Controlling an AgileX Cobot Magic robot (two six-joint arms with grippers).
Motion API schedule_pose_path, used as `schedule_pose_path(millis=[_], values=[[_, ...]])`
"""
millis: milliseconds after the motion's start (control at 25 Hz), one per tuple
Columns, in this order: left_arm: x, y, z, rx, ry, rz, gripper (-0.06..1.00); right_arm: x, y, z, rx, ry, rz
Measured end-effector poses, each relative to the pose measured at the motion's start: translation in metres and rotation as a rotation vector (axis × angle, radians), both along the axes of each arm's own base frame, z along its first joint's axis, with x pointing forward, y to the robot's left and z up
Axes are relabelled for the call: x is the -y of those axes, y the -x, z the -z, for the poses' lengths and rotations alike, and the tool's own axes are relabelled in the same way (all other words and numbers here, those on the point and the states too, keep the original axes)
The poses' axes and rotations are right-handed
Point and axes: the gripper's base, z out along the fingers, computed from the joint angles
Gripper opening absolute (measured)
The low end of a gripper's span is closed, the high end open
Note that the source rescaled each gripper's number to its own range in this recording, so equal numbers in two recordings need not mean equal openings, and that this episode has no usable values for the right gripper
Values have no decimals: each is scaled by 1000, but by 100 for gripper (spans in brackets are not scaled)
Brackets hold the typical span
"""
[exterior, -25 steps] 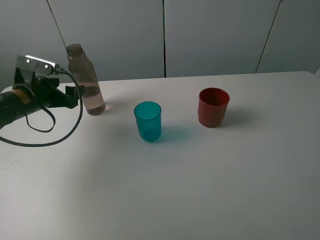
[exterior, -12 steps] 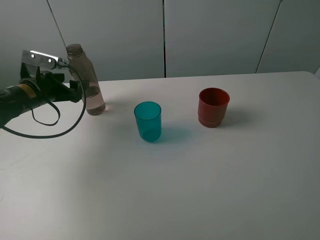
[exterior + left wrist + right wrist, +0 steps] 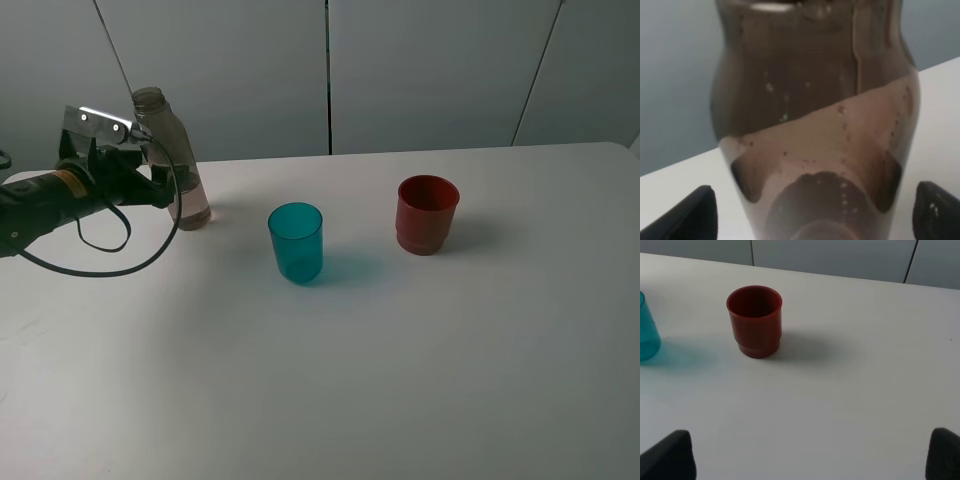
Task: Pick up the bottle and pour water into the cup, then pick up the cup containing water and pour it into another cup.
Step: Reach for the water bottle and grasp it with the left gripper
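The bottle (image 3: pixel 172 165) stands upright at the table's back left, tall, smoky grey-pink, capless, with some water in its lower part. My left gripper (image 3: pixel 163 190) is open with a finger on each side of the bottle's lower body. In the left wrist view the bottle (image 3: pixel 815 125) fills the frame between the fingertips (image 3: pixel 690 215), with small gaps on both sides. The teal cup (image 3: pixel 296 242) stands near the middle. The red cup (image 3: pixel 427 214) stands to its right. My right gripper (image 3: pixel 807 460) is open and empty, set back from the red cup (image 3: pixel 754 321); the teal cup's edge (image 3: pixel 647 337) shows too.
The white table (image 3: pixel 400 360) stretches wide in front of and to the right of the cups. A grey panelled wall (image 3: pixel 420 70) stands behind its back edge. A black cable (image 3: pixel 110 262) loops under my left arm.
My left gripper has moved right and slightly up, from beside the bottle to having its fingers around the bottle's lower body. The bottle and cups have not moved.
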Motion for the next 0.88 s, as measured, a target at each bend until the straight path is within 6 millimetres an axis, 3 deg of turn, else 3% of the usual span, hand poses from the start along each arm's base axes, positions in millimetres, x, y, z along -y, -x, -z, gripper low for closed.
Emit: schedule_pose_path(millis=[440,880], values=[[12,-13,15,-14,10,25,99,0,0,0,0,0,0],[13,-17,11,30,34,19,99,0,0,0,0,0,0]])
